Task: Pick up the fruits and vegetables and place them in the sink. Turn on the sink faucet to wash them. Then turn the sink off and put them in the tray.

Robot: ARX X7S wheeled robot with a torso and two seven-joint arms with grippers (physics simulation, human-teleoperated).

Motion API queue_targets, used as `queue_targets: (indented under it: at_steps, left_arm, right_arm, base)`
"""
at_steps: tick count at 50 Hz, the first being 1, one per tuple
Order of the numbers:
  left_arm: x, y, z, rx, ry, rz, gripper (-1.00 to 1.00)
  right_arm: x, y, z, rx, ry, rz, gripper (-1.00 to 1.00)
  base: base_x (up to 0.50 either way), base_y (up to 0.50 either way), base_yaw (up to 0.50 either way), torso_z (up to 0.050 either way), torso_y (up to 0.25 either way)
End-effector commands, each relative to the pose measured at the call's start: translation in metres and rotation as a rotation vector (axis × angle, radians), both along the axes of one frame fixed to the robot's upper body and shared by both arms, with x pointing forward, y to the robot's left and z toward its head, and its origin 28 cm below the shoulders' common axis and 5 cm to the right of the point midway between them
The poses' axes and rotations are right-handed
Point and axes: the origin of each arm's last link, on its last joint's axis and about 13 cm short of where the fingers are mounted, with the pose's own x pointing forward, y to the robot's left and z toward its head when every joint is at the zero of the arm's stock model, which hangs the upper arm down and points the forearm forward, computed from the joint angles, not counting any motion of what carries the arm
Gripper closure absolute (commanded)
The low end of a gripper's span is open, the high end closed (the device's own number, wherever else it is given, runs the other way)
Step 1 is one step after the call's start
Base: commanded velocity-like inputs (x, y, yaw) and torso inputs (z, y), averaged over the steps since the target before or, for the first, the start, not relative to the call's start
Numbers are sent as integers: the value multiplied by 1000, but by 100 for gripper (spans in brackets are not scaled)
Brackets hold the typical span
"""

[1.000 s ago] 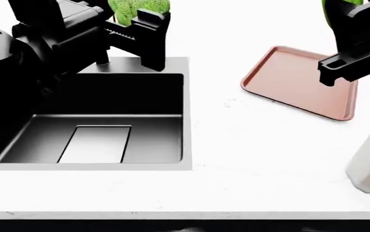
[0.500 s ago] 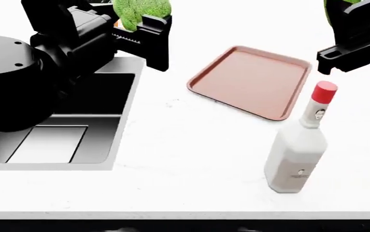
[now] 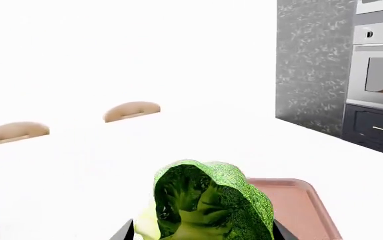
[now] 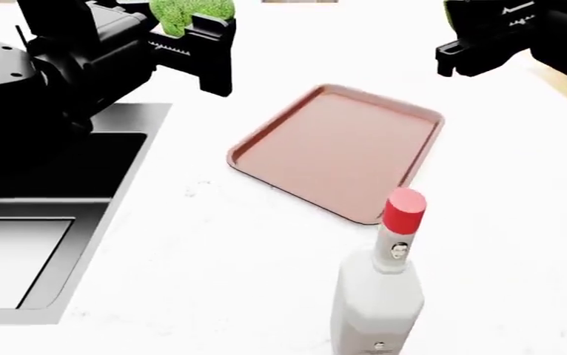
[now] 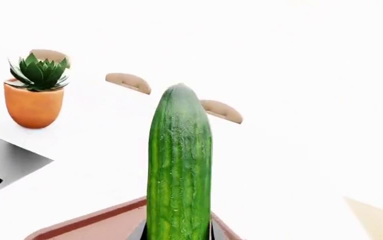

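Note:
My left gripper is shut on the light-green broccoli floret, held above the counter between the sink's right edge and the tray. In the left wrist view the broccoli fills the jaws of the gripper, with the reddish-brown tray just beyond it. My right gripper hangs past the tray's far right corner. It is shut on the dark-green cucumber, which sticks out straight from the gripper over the tray's rim. The faucet is out of view.
A white bottle with a red cap stands at the counter's front, near the tray's front corner. An orange pot with a spiky plant sits behind the sink. An oven front is far off to one side.
The head view has swung right: sink, tray and bottle slid left in the picture. Both arms, still holding the broccoli and cucumber, now flank the tray's far side.

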Motion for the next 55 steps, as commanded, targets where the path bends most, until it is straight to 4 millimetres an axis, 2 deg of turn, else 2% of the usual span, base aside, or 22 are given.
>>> queue_targets:
  at_steps: [1,12,26,35,46,52,55]
  left_arm:
    - [1,10,4,-8,0,43,100]
    - [4,11,6,5,16,42,100]
    - [21,8,14,182,124,-5,100]
    - [21,5,17,191,115,-12,100]
    - [18,9,14,168,113,0,100]
    - [18,10,12,158,114,4,100]
    - [17,9,11,157,116,3,100]
  right_arm:
    - [19,7,1,-1,8,33,100]
    - [23,7,2,36,17,39,100]
    - [36,10,-3,36,46,27,100]
    - [31,6,-6,28,56,14,100]
    - [35,8,-15,-6,105,29,100]
    - [47,11,-26,-26,202,68,100]
    - [70,13,-29,-38,276,96,100]
  base:
    - [172,0,0,0,10]
    - [0,0,0,0,1]
    - [0,0,0,0,1]
    - [0,0,0,0,0]
    - [472,-135,0,0,1]
    - [0,0,0,0,2]
    - [0,0,0,0,0]
